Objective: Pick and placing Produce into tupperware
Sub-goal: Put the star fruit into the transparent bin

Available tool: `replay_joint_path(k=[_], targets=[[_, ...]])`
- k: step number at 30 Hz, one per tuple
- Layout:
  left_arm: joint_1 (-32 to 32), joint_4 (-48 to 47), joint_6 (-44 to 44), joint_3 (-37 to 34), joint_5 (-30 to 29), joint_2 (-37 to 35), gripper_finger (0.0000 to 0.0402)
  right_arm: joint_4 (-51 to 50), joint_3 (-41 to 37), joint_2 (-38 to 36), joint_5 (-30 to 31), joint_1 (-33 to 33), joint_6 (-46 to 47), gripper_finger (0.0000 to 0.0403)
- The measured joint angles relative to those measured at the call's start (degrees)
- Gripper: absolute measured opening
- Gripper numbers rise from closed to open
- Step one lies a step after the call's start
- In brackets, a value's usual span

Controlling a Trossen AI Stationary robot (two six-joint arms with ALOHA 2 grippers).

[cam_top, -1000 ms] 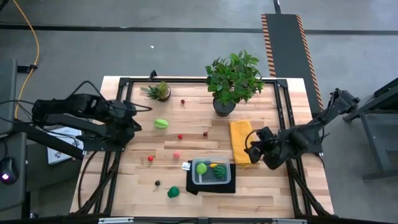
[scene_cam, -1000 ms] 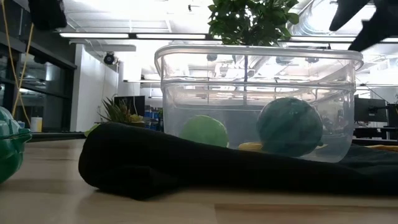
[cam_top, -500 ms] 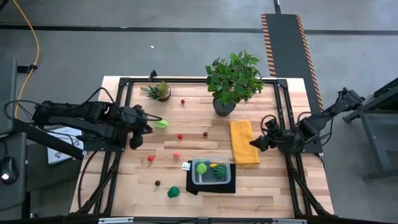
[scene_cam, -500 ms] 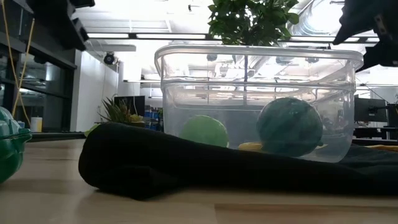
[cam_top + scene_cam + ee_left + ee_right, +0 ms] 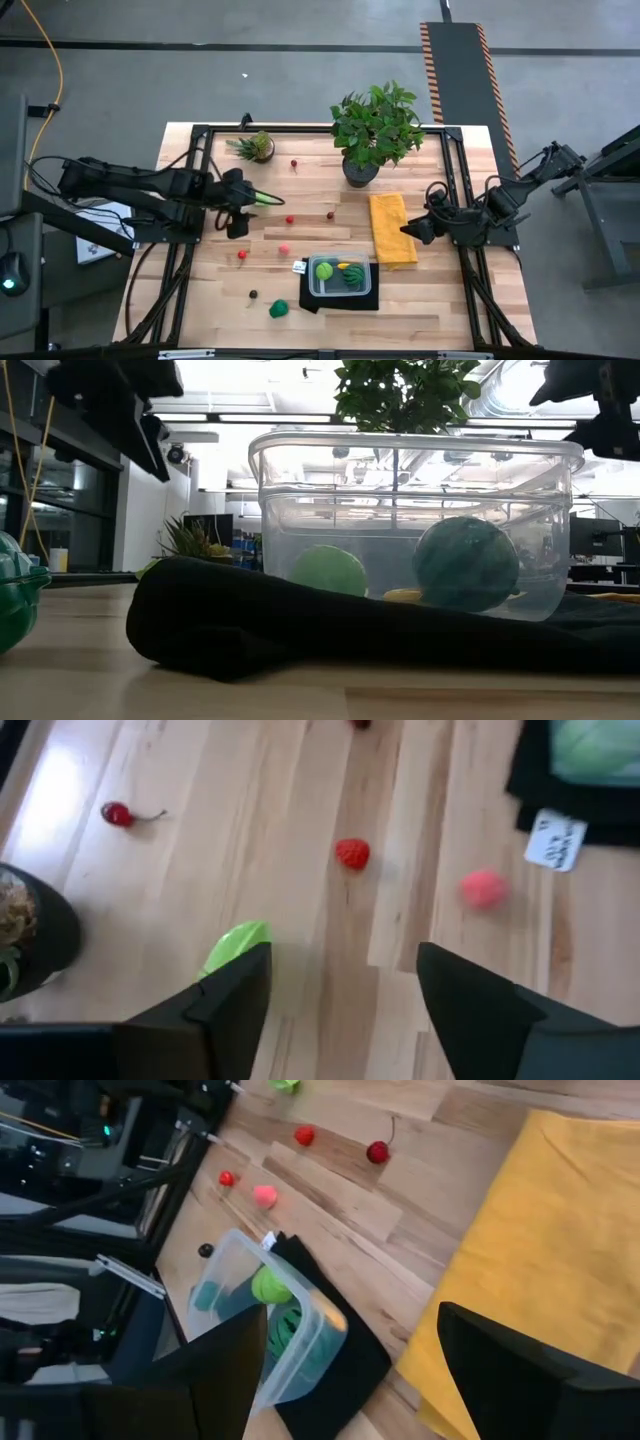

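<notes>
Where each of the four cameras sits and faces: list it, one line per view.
High: overhead, facing straight down; both arms, tupperware.
Low: tabletop height, facing level through the tupperware on its black mat; arms overhead.
Left wrist: facing down past open fingers at a light green piece.
Right wrist: past open fingers at the yellow cloth.
Shared: both wrist views show the pink piece.

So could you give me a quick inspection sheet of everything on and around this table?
Surface: wooden table in a black frame.
Job's things: clear tupperware on a black mat, holding green and yellow pieces; light green piece, red berries, a pink piece and a dark green piece loose on the wood.
Clutter: yellow cloth, large potted plant, small potted plant, white tag.
Grippers: left claw open beside the light green piece; right claw open over the cloth.
Cables: yellow cable hanging beside the table.
Surroundings: grey floor, striped ramp.
</notes>
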Motion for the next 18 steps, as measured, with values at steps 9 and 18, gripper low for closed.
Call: replay_joint_path(k=[9,18], targets=[[9.70,-4.44,8.70,4.18,2.70,4.04,0.0247,0.52,0.00,0.00,0.61,-1.21,-0.62,0.0282],[22.11,-6.43,22.96,4.37,11.38,6.35,0.0232,1.04,0.00,0.02,0.06,-5.61,-2.54,0.0282]])
